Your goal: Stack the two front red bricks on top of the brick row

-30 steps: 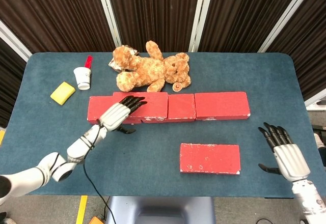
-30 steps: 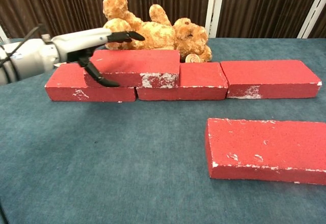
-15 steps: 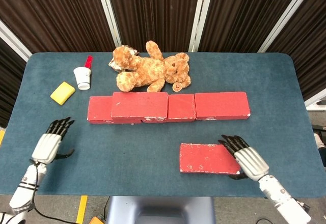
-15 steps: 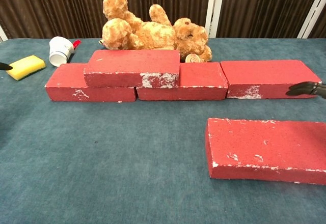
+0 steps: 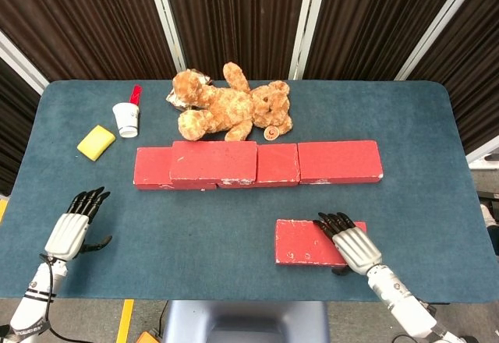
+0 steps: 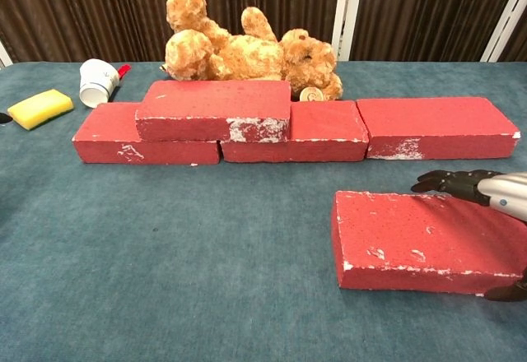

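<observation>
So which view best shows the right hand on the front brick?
The head view: the whole right hand lies over the right part of the front brick, fingers on top. The chest view shows the dark fingers and part of the silver hand by the brick's far edge and the thumb low at its right end, the rest cut off at the frame edge.

The right hand (image 5: 348, 240) lies low at the near right, palm down, dark fingers (image 6: 449, 183) stretched forward and slightly spread. The left hand (image 5: 72, 230) sits at the near left edge, fingers extended and apart, thumb out sideways, holding nothing.
</observation>
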You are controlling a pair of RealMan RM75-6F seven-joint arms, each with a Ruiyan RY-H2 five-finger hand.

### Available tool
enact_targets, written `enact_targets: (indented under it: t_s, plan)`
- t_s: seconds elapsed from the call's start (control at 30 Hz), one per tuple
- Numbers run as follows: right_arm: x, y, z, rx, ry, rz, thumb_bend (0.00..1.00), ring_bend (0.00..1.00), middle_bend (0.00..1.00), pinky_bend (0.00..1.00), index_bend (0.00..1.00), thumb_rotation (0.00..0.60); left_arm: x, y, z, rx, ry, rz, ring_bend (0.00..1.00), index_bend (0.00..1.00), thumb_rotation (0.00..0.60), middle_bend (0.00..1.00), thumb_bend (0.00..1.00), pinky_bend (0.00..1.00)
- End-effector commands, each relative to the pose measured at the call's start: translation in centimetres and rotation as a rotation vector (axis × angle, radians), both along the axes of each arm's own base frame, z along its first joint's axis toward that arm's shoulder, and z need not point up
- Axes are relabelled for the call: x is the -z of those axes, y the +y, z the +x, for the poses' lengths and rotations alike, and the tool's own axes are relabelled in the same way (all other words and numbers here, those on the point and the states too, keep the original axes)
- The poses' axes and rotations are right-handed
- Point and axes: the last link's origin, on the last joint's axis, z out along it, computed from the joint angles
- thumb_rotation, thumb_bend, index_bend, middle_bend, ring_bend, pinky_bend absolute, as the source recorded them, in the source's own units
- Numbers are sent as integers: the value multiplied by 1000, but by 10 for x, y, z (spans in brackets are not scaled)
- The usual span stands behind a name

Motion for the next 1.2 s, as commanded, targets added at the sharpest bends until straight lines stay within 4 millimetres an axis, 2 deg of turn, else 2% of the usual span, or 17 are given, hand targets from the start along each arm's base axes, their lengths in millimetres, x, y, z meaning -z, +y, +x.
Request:
enact_targets:
  t_s: [0.03,0.3,0.47,0.77,0.83,0.93,0.97,1.0,1.07,1.13,1.2]
  plan:
    - [5,-4,0,10,-4,1,107,0,0,0,0,600,0,-3,-1,-1,-13,-12,0,0,600,0,230,0]
    - [9,-17,3,25,-7,-11,106,0,0,0,0,600,-4,-9,-1,3,-71,-29,0,0,600,0,230,0]
    - [14,-23,7,39,6,17,107,0,0,0,0,600,-3,-14,4,-8,-137,-102,0,0,600,0,256,0]
    - [20,-32,15,40,-2,30,107,0,0,0,0,600,-6,-14,5,-21,-148,-109,0,0,600,0,273,0]
    - [22,-34,16,36,-14,15,107,0,0,35,0,600,-7,-15,6,-22,-154,-120,0,0,600,0,278,0]
    - [23,-35,17,36,-27,17,106,14,53,218,10,600,-8,-15,7,-30,-155,-127,0,0,600,0,278,0]
    - [24,-36,18,34,-30,16,106,36,87,254,33,600,-8,-15,7,-34,-157,-128,0,0,600,0,278,0]
    - [25,-36,19,38,-44,16,107,90,141,294,99,600,-8,-15,7,-43,-163,-134,0,0,600,0,278,0]
    - [28,-36,19,50,-71,8,107,165,192,319,208,600,-8,-16,8,-59,-171,-159,0,0,600,0,288,0]
    - [31,-36,18,50,-84,2,107,199,245,321,282,600,-9,-16,12,-56,-185,-180,0,0,600,0,298,0]
    - [31,-37,19,40,-96,-22,109,251,325,376,366,600,-9,-16,12,-56,-177,-181,0,0,600,0,298,0]
